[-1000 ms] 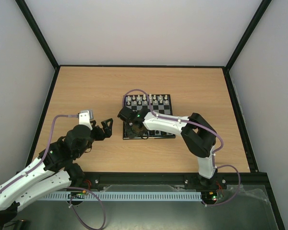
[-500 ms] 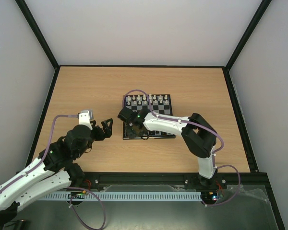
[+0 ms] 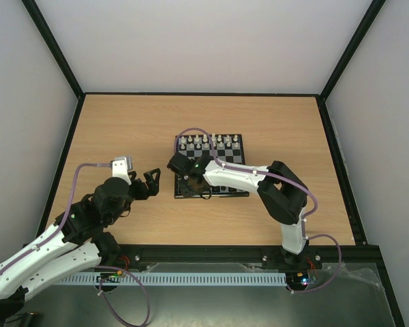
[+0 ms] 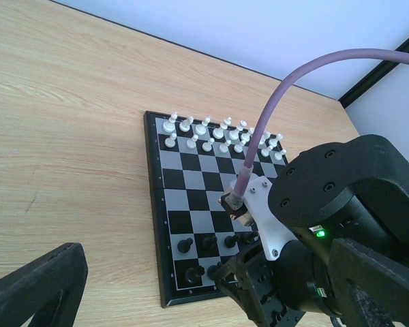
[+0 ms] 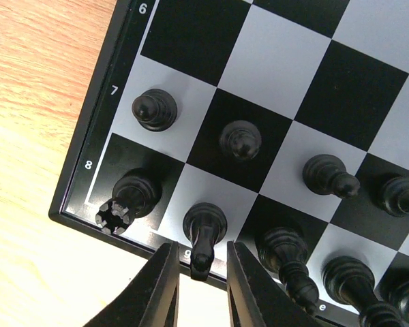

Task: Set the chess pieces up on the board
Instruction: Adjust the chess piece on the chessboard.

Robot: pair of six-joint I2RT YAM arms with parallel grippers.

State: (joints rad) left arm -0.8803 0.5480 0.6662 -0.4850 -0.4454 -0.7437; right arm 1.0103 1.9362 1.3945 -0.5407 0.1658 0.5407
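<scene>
1. The board (image 5: 273, 61) has black and silvery-grey checks and a black border.
2. The pieces (image 5: 240, 139) just before the right gripper (image 5: 200, 262) are all black.
3. Far beyond it stand the white pieces (image 4: 221, 133).
4. The table (image 3: 123, 129) is light wood.

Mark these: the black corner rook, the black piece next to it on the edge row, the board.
corner rook (image 5: 126, 199): right wrist view, on its body.
neighbouring black piece (image 5: 204, 226): right wrist view, on its lower body.
board (image 4: 157, 218): left wrist view, on its left black border.
</scene>
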